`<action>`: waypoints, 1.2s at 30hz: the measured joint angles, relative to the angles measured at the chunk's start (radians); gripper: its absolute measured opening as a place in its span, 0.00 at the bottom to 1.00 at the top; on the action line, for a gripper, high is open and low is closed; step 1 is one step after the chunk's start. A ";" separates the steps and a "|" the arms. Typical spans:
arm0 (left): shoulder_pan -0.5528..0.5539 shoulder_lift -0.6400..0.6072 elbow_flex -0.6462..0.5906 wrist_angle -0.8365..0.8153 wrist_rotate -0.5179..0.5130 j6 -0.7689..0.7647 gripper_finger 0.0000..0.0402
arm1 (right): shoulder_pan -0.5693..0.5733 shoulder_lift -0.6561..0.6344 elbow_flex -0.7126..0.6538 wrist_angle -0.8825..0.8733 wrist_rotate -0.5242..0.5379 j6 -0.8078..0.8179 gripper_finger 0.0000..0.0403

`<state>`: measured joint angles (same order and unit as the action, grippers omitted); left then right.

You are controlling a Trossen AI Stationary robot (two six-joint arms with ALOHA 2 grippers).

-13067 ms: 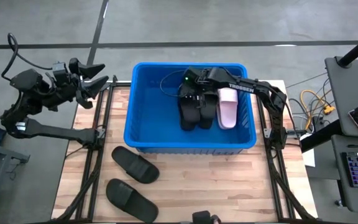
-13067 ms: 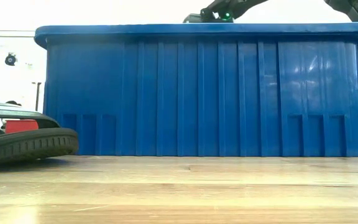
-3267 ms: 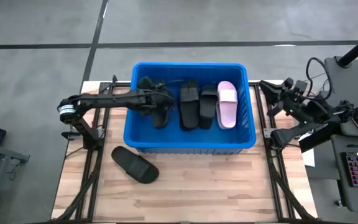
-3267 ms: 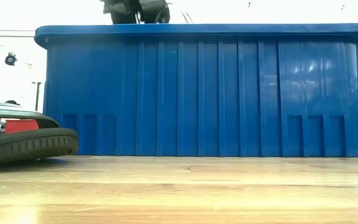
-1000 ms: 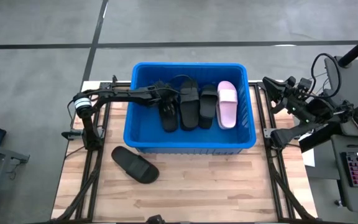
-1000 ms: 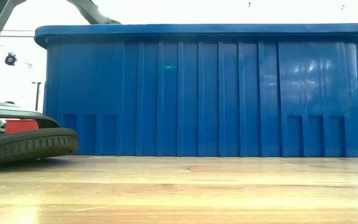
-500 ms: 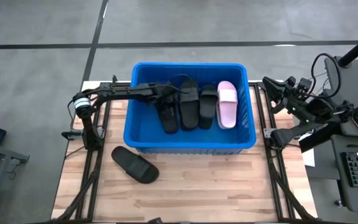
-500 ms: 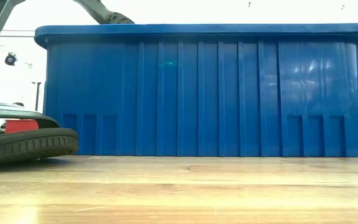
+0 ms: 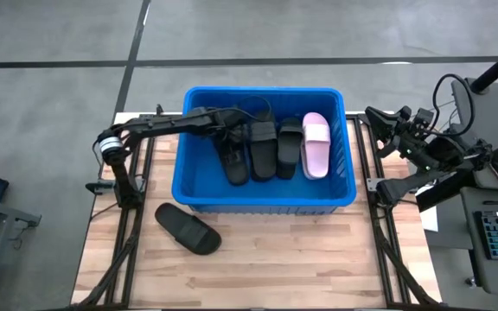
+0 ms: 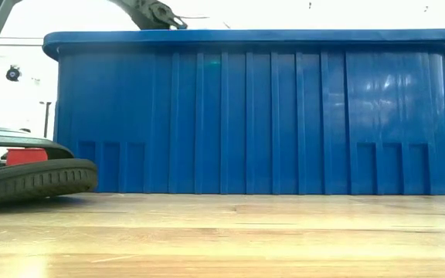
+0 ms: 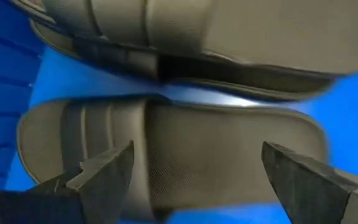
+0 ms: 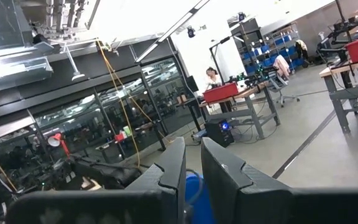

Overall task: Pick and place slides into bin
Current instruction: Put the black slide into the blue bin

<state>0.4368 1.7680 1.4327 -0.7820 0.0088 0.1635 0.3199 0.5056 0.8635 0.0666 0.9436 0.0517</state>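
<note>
The blue bin [image 9: 264,90] holds black and pale pink slides [image 9: 316,145], some of them stacked on top of others. Another black slide [image 9: 187,229] rests sole-down on the table in front of the bin. My left gripper [image 9: 232,131] reaches in over the bin's left wall and hangs open above the leftmost black slide [image 11: 216,155], its fingers [image 11: 104,174] apart and touching nothing. My right gripper [image 9: 376,117] is shut and waits off the table's right side.
The bin [image 10: 246,116] fills the middle of the table. The loose black slide [image 10: 29,177] lies at the near left, with bare wooden tabletop [image 9: 301,259] to its right. Cables and a keyboard sit beyond the right edge.
My left gripper has come down over the leftmost black slide in the bin, its arm now showing above the bin's rim. That slide stays flat on the bin floor.
</note>
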 joint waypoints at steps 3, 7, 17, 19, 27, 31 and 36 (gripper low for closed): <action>-0.006 -0.032 0.031 -0.077 0.041 0.000 0.83 | 0.000 0.000 0.000 0.000 0.000 0.000 0.11; -0.027 -0.098 0.045 -0.127 0.110 -0.006 0.83 | 0.000 0.000 0.000 0.002 0.000 -0.001 0.11; -0.116 -0.303 0.047 -0.105 0.137 -0.448 0.83 | 0.000 -0.001 0.000 0.004 0.000 -0.248 0.11; -0.136 -0.345 0.046 -0.091 0.182 -0.529 0.83 | 0.000 -0.001 0.000 0.030 0.000 -0.316 0.11; -0.300 -0.437 0.042 0.033 0.299 -0.864 0.83 | 0.000 -0.003 0.000 0.075 0.001 -0.558 0.11; -0.422 -0.446 0.041 0.053 0.263 -1.053 0.83 | 0.000 -0.004 0.000 0.106 0.048 -0.745 0.11; -0.579 -0.426 0.039 0.045 0.173 -1.294 0.83 | 0.000 -0.015 0.000 0.150 0.105 -0.864 0.11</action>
<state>-0.1423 1.3417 1.4715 -0.7367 0.1815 -1.1310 0.3201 0.4911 0.8635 0.2165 1.0489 -0.8119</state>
